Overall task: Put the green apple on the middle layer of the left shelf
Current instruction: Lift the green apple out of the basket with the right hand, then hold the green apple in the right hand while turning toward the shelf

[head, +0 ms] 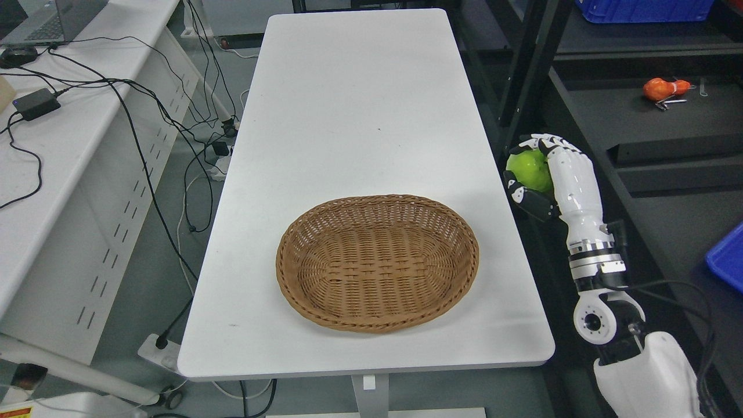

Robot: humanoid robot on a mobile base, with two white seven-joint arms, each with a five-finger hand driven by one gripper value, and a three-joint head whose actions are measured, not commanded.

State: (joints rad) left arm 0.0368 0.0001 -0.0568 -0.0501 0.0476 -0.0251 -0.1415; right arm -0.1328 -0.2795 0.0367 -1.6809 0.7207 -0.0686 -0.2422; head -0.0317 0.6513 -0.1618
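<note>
My right hand (537, 171) is raised just past the right edge of the white table (354, 116), its white and black fingers curled around a green apple (529, 170). The apple shows between the fingertips and the thumb, held off the table beside a black shelf upright (522, 75). The black shelf unit (638, 110) stands to the right of the hand, with dark layers one above the other. My left arm does not show.
A woven wicker basket (377, 262) sits on the near half of the table. An orange item (664, 89) lies on a shelf layer. Blue bins show at the top right (644, 8) and right edge (728, 255). Cables (145, 133) trail down on the left.
</note>
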